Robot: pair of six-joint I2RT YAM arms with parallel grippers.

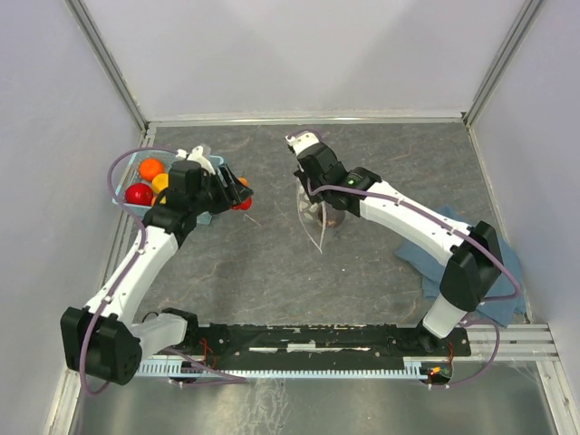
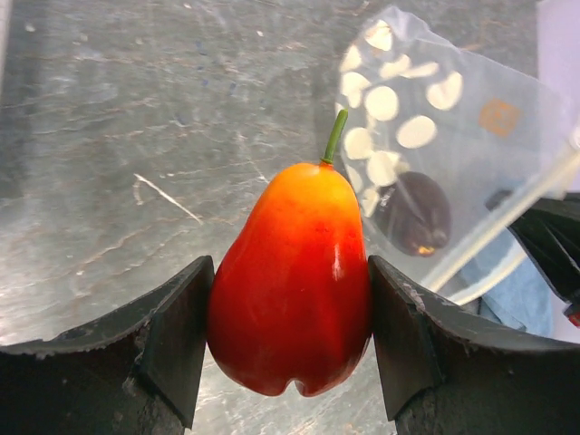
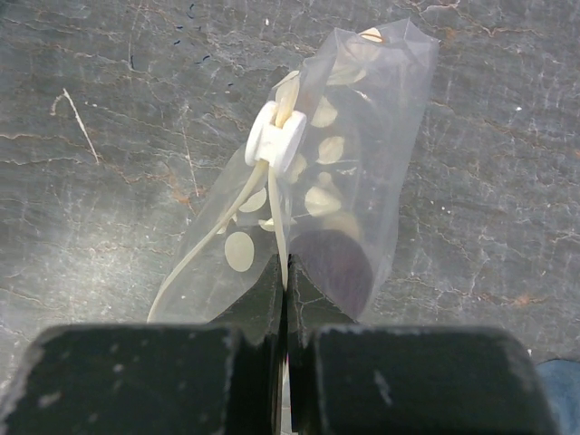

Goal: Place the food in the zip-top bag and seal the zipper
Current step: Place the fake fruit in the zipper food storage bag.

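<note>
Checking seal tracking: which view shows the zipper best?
Right wrist: the zipper sits close and sharp above the shut right end effector pinching the bag. Left wrist shows only a slanted stretch at the frame edge; top shows thin faint lines.

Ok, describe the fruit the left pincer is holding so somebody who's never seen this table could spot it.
Find the light-blue basket at the table's left edge. Just right of it, the left pincer grips one fruit by its sides. Unlike the round fruits in the basket, it is pear-shaped, red fading to orange on top, with a thin green stem.
</note>
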